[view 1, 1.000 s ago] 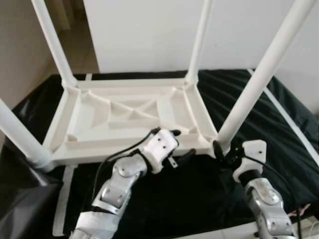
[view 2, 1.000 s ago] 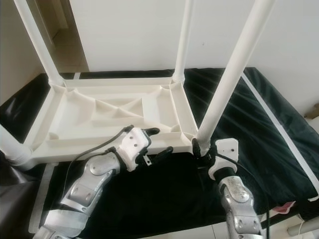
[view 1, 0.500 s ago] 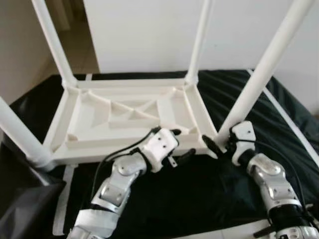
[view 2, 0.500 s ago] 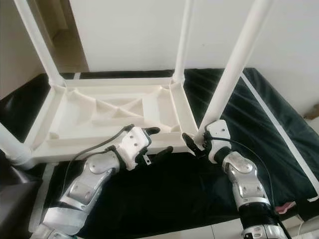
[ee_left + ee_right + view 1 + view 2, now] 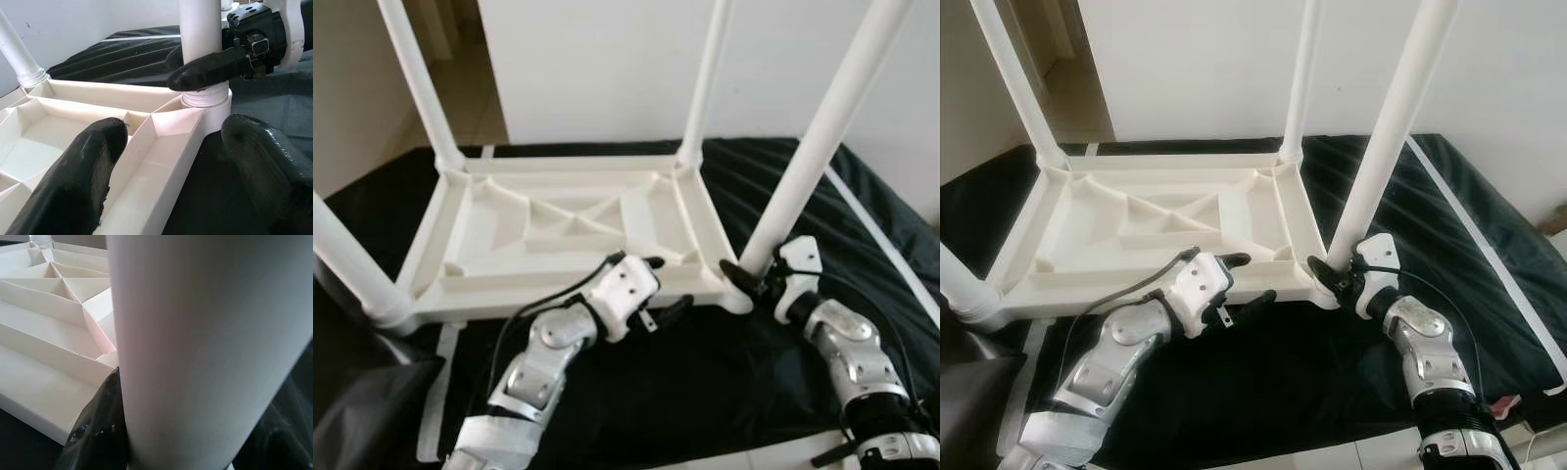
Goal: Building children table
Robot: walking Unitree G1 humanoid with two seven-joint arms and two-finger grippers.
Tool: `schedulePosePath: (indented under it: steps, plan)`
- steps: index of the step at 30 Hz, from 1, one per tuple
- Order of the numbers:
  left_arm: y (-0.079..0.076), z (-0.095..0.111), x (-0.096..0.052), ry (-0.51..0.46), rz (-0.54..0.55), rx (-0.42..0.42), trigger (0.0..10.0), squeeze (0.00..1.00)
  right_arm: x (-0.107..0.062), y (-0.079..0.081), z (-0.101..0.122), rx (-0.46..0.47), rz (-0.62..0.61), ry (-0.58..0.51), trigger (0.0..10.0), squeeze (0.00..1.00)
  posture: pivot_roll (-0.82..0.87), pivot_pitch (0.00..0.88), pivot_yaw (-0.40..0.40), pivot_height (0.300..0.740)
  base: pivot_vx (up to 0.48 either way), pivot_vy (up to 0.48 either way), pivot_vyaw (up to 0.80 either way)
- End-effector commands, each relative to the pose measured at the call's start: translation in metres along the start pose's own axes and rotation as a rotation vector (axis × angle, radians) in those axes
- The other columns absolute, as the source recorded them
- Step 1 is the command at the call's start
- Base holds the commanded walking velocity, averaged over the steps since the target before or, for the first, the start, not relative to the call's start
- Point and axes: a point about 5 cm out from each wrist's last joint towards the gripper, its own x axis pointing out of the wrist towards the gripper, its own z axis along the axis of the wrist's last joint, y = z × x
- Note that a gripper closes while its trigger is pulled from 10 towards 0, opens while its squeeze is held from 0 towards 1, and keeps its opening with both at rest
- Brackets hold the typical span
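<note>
Upturned on a black cloth (image 5: 636,392), the white plastic table top (image 5: 563,230) shows its smooth, ribbed underside, with round tubular legs standing in the corner sockets. The right gripper (image 5: 1334,278) is clamped around the near-right leg (image 5: 1386,127) just above its socket. The left gripper (image 5: 661,286) has its two rounded black fingers (image 5: 83,171) spread wide, straddling the top's near rim without gripping it.
</note>
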Motion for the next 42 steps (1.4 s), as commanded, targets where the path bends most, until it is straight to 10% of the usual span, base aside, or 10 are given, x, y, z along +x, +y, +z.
schedulePosePath:
  steps: [1, 25, 33, 42]
  plan:
    - [0.0, 0.001, -0.001, -0.01, 0.026, -0.005, 10.0, 0.0, -0.005, 0.004, -0.022, 0.045, -0.014, 0.105, 10.0, 0.0, 0.02, 0.0, -0.047, 0.74, 0.0, 0.0, 0.0]
    - [-0.008, -0.003, -0.001, 0.007, -0.016, -0.015, 10.0, 0.0, -0.011, 0.026, -0.038, 0.174, -0.632, 0.216, 10.0, 0.0, -0.01, 0.0, -0.022, 0.74, 0.0, 0.0, 0.0]
    - [-0.01, -0.003, 0.001, 0.005, -0.022, -0.016, 10.0, 0.0, -0.012, 0.044, -0.033, 0.219, -1.042, 0.236, 10.0, 0.0, -0.01, 0.0, -0.028, 0.74, 0.0, 0.0, 0.0]
    - [-0.01, -0.003, 0.0, 0.009, -0.022, -0.013, 10.0, 0.0, -0.017, 0.041, -0.029, 0.231, -1.076, 0.205, 10.0, 0.0, 0.0, 0.0, -0.03, 0.74, 0.0, 0.0, 0.0]
